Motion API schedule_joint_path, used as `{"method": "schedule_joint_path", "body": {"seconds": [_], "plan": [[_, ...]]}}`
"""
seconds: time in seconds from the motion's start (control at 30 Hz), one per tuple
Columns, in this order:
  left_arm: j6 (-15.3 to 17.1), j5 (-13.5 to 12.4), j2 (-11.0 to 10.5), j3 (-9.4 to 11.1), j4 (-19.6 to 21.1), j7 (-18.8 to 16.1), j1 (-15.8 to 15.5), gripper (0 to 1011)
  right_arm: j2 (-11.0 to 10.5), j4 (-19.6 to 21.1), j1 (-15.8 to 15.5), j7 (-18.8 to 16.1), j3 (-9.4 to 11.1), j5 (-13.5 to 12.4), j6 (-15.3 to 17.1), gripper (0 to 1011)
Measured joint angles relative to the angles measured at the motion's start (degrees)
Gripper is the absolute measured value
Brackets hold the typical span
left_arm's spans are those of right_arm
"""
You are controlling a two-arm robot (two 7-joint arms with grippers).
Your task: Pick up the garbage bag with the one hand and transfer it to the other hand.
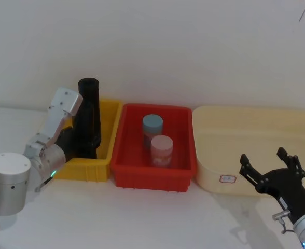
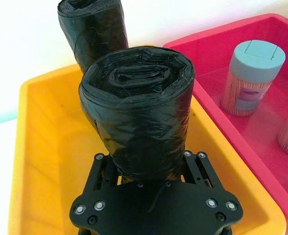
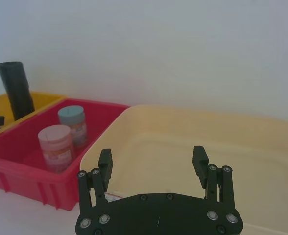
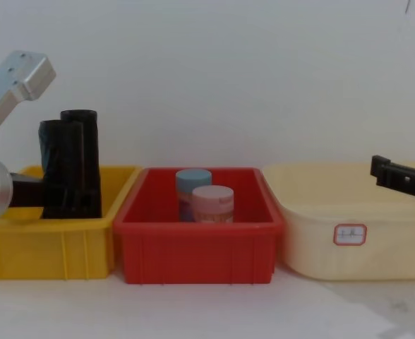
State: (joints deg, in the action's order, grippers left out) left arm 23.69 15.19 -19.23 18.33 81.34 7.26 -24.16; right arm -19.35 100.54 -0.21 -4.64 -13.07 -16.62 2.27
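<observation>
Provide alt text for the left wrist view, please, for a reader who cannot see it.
The left tool grips the lower part of the garbage bag, a thick black roll upright in a yellow bin. A slimmer roll stands beyond it, and a blue-lidded jar sits in the neighbouring red bin.

The garbage bag (image 2: 136,117) is wrinkled, faintly glossy black plastic film; the yellow bin (image 2: 41,147) is smooth glossy plastic.

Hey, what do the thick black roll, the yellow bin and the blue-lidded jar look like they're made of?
The garbage bag: thin plastic film, slightly glossy; its wound layers wrinkle and catch the light. The yellow bin: likely rigid moulded plastic, smooth, semi-glossy, evenly coloured. The blue-lidded jar: probably clear plastic body, since contents show through, under an opaque matte lid.
</observation>
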Motion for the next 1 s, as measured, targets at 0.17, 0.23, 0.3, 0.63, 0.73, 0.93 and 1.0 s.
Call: {"method": "schedule_joint_path", "body": {"seconds": [0.17,0.23,0.3,0.63,0.73,0.93,1.0], "plan": [[0.00,-0.03,0.03,0.01,-0.08,-0.01,-0.04,508,-0.13,-1.39,1.44,-1.83,-0.36,-0.76,1.13,1000],[0.00,-0.04,0.04,0.01,-0.10,-0.01,-0.05,497,-0.15,-2.23,2.44,-3.09,-0.61,-1.31,2.05,1000],[0.00,-0.05,0.05,0.01,-0.12,-0.01,-0.06,487,-0.14,-3.28,3.73,-4.32,-0.98,-1.93,3.19,1000],[0.00,-0.07,0.10,0.01,-0.18,0.00,-0.11,466,0.49,-6.91,10.79,-9.39,-3.78,-4.42,10.38,1000],[0.01,-0.07,0.11,0.01,-0.20,0.00,-0.12,466,0.74,-7.64,13.08,-10.38,-4.94,-4.67,12.69,999],[0.01,-0.07,0.12,0.01,-0.23,0.00,-0.13,466,1.43,-9.24,17.56,-11.66,-7.58,-4.41,16.65,1000],[0.01,-0.07,0.12,0.01,-0.23,0.00,-0.14,466,1.66,-9.76,18.76,-11.92,-8.37,-4.23,17.42,1000]]}}
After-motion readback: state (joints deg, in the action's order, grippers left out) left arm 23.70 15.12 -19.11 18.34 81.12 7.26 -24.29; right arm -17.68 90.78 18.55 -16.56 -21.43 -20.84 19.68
